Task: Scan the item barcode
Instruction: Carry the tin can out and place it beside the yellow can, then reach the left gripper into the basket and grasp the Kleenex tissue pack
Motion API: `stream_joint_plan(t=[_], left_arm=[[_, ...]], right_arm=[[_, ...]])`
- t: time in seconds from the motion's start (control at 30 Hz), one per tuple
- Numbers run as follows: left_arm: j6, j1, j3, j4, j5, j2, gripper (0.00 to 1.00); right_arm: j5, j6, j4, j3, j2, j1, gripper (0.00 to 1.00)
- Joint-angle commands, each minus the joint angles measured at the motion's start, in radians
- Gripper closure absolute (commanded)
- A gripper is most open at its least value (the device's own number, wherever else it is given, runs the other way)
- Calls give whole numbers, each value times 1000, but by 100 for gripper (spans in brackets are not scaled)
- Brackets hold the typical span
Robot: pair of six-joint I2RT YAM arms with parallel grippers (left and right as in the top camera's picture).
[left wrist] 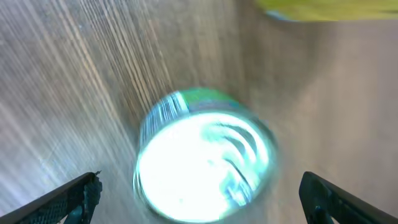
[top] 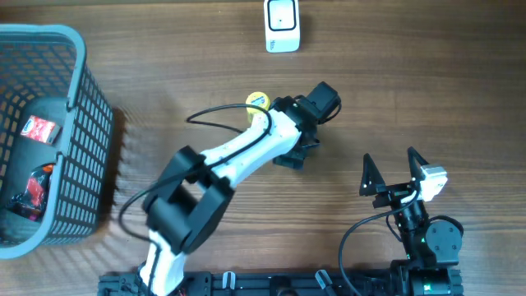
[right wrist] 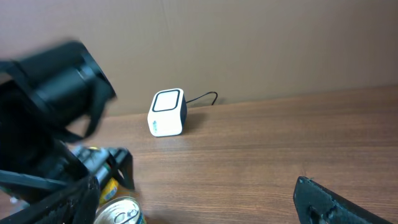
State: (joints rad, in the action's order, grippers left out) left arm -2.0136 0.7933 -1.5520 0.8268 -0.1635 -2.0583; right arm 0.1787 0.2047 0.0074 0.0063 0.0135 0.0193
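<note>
- Left wrist view: the left gripper is hanging straight over the table with its jaws standing wide apart. Only the two dark fingertips are showing, at the bottom corners.
- Those fingertips are gripping nothing. The can is sitting between them with bare wood showing on either side, so I judge it free of the claw.
- The can is standing upright with its long axis pointing up at the camera and its shiny lid facing the lens. The picture is blurring badly. A striped patch on its upper-left wall may be the barcode, but I cannot tell.
- A yellow item is lying just beyond the can, at the top edge.
- From the right wrist camera, the scanner is sitting well apart from the can, further toward the back of the table with its window facing up.
- The right gripper is idling with its jaws spread and nothing in them, well off to the side. The left arm is plainly the nearer one.
- A grey basket is standing at the far left.
</note>
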Motion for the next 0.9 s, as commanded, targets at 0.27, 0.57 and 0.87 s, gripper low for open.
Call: stream_joint_plan(t=[0.27,0.57,0.87], left_arm=[[1191,-26,-16,-113,-673,811,0],[1487,-888,-22,-70,-708,1175,0],[1799,-1316,-22,47,55,719,0]], right_arm=[[-6,7,4,-1,-6,3,0],[-7,7,4,-1,-6,3,0],[-6,7,4,-1,-6,3,0]])
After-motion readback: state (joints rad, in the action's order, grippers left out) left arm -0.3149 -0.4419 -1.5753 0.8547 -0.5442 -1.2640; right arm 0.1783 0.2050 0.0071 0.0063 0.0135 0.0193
